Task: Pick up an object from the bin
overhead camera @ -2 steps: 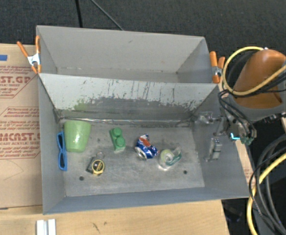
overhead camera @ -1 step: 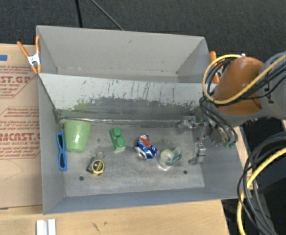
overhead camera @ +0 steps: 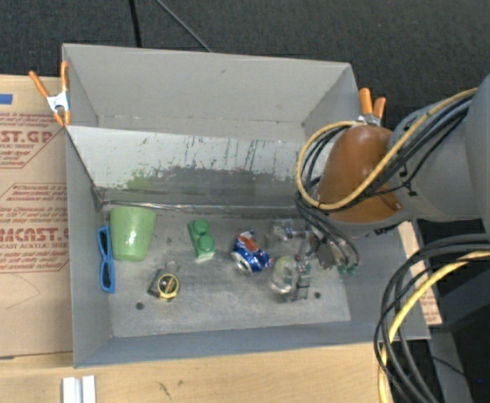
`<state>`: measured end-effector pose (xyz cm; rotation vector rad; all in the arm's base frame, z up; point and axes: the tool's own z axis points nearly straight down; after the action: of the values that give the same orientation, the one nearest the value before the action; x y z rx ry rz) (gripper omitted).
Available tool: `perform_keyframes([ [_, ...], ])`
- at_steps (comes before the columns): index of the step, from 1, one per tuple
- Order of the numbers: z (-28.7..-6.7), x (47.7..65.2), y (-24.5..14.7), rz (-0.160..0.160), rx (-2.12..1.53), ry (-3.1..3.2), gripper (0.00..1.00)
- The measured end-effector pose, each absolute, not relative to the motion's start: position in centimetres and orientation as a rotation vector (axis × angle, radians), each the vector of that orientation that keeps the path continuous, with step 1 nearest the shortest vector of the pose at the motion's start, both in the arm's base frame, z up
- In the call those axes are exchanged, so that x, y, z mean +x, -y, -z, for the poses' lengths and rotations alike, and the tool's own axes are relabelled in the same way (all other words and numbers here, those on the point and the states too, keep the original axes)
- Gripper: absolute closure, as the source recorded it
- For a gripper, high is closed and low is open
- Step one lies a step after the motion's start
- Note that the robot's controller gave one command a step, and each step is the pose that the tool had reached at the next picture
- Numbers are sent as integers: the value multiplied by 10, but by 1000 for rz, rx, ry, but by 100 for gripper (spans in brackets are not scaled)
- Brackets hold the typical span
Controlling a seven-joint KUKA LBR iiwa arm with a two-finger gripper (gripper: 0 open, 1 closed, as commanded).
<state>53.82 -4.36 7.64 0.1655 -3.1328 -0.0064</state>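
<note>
The metal gripper [overhead camera: 302, 269] hangs low at the grey bin's [overhead camera: 228, 313] right, beside a crumpled blue can [overhead camera: 250, 253]; its jaw state cannot be told.

A pale green cup [overhead camera: 132, 232] lies at the left, blue glasses [overhead camera: 105, 260] just beside it. Further right sit a green block [overhead camera: 200, 238] and a crushed blue can [overhead camera: 250, 253]; a small yellow-and-black round thing [overhead camera: 167, 286] lies apart.

A single camera looks down into the bin [overhead camera: 203, 99] from above — slightly aslant, fairly near.
</note>
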Motion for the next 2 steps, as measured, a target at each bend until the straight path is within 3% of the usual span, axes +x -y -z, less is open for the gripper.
perform_keyframes([
  [1,-79,540,48,0,158,3138,100],
  [2,-227,538,60,-4,191,3147,100],
])
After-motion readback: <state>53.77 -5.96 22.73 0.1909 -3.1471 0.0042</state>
